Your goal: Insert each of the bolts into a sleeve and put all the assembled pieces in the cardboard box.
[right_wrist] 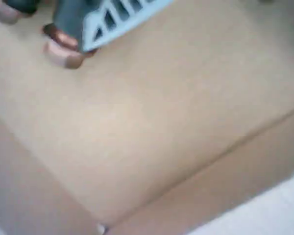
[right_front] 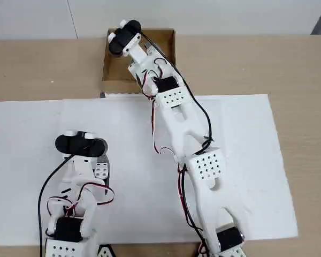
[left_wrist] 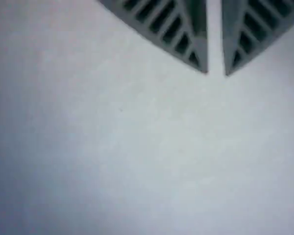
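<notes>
Left wrist view: the left gripper (left_wrist: pixel 215 69) has its two grey ribbed fingers (left_wrist: pixel 183 34) drawn almost together. Only a narrow slit is left between the tips, and nothing sits in that slit. Straight beneath the tips lies the white paper sheet (left_wrist: pixel 137 156); whether the tips touch it cannot be told. In the high view this gripper sits low over the sheet, well apart from the cardboard box (right_front: pixel 165 45). The box stands past the sheet's far edge on the wooden table (right_front: pixel 299 69).

The right gripper (right_wrist: pixel 83 41) hangs over the box's brown floor. How wide it stands cannot be told. Right at its tip a small pink and copper-coloured piece (right_wrist: pixel 63 51) lies on the floor of the box. It is touching the gripper or just beside it, and the blur leaves it unclear whether it is held. A second pinkish piece (right_wrist: pixel 4 12) lies a little farther from the tip and is cut off at the picture's edge. A box wall rises well away from the gripper, with a strip of the white sheet beyond it. In the high view the right arm stretches across the sheet, and its wrist covers the middle of the box, hiding what lies inside.
</notes>
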{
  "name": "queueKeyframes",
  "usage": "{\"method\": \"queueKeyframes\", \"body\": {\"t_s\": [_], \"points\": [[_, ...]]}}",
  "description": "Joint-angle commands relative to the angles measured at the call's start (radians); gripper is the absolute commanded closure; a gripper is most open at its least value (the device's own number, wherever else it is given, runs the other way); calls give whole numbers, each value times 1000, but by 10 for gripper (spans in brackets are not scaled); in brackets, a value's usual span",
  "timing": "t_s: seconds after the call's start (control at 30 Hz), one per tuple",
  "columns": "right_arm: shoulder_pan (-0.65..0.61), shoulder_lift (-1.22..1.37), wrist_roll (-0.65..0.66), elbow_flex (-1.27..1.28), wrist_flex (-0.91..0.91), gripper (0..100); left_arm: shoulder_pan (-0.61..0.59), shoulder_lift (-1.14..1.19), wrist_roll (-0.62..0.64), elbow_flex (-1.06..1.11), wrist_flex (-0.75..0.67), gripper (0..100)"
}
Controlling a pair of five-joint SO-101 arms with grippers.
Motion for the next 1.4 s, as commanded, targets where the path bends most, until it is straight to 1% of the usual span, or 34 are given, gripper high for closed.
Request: {"method": "queueKeyframes", "body": {"t_s": [0.0,0.07,0.1,0.2,0.27,0.33,0.5,0.7,0.77,0.93,1.23,1.37], "points": [[-4,-30,9,-52,5,845,-3,-8,0,-4,-2,994],[-4,-33,9,-86,21,852,-3,-8,0,-4,-2,994],[-4,-38,9,-110,45,875,-3,-8,0,-4,-2,994],[-4,-38,9,-186,124,998,-3,-8,0,-4,-2,994],[-2,-41,6,-235,176,976,-3,-8,0,-4,-2,994],[2,-39,5,-290,209,998,-3,-8,0,-4,-2,994],[4,-42,3,-436,325,996,-3,-8,0,-4,-2,994],[15,-47,2,-647,535,996,-3,-8,0,-4,-2,994],[33,-76,-6,-641,601,996,-3,-8,0,-4,-2,994],[65,-249,-140,-638,789,996,-3,-8,0,-4,-2,994],[159,-524,-244,-638,1112,996,-3,-8,0,-4,-2,994],[232,-613,-278,-638,1136,996,-3,-8,0,-4,-2,994]]}}
